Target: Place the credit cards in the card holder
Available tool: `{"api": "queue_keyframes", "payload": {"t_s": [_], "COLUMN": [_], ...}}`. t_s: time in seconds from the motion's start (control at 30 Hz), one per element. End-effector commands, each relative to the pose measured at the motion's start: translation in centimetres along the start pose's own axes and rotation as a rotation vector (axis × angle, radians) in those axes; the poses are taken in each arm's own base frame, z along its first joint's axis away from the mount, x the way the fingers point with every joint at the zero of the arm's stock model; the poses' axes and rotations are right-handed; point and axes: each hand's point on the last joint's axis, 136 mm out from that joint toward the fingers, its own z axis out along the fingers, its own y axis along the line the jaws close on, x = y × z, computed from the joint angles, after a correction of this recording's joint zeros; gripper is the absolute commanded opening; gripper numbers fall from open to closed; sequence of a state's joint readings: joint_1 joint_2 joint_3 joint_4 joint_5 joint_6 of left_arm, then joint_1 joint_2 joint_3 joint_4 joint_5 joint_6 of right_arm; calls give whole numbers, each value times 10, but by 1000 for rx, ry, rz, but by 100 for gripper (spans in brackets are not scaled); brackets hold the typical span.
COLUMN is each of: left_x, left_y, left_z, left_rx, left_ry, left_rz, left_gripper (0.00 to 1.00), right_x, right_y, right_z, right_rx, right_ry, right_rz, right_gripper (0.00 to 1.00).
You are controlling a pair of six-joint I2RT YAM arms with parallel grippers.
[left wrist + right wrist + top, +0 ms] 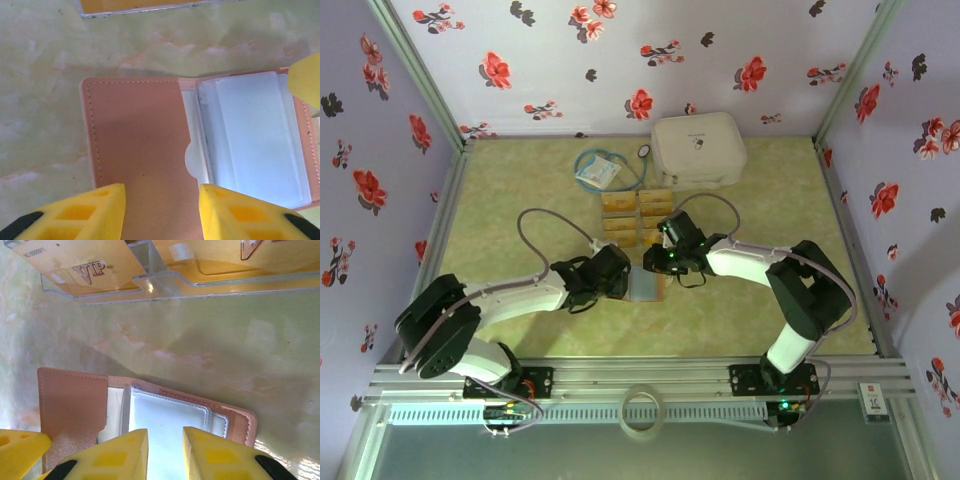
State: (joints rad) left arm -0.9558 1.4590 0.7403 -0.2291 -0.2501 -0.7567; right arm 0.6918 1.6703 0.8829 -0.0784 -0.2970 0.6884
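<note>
The card holder (648, 286) lies open on the green mat between both grippers. In the left wrist view its reddish-brown flap (140, 150) is on the left and its clear pockets (250, 145) on the right. My left gripper (162, 210) is open, its yellow fingers apart just over the flap. My right gripper (165, 450) stands over the clear pockets (165, 415) with a narrow gap between its fingers and nothing visibly held. One of its fingers (306, 80) shows at the holder's right edge. The golden credit cards (638, 215) lie in clear trays (165, 282) just beyond the holder.
A large white rounded case (698, 148) stands at the back, with a blue-white packet (598, 172) and a blue cord to its left. A tape roll (642, 410) lies on the rail in front of the arm bases. Flowered walls close in three sides.
</note>
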Motion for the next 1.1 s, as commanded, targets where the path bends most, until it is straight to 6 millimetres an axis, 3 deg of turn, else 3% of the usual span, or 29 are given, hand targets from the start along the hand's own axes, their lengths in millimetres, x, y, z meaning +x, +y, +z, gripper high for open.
{"api": "queue_keyframes", "payload": {"t_s": [0.0,0.67,1.07], "left_x": [5,16,14], "left_y": [-3,8,7], "left_z": [11,23,23], "left_rx": [14,7,32], "left_ry": [-5,-29,-60], "left_rz": [-13,2,4], "left_gripper": [43,48,61], "right_x": [-5,0,7], "right_y": [6,4,-4], "right_z": [2,12,21], "right_rx": [-25,-25,-10], "right_ry": [3,32,59], "right_rz": [11,18,25], "right_gripper": [24,24,24]}}
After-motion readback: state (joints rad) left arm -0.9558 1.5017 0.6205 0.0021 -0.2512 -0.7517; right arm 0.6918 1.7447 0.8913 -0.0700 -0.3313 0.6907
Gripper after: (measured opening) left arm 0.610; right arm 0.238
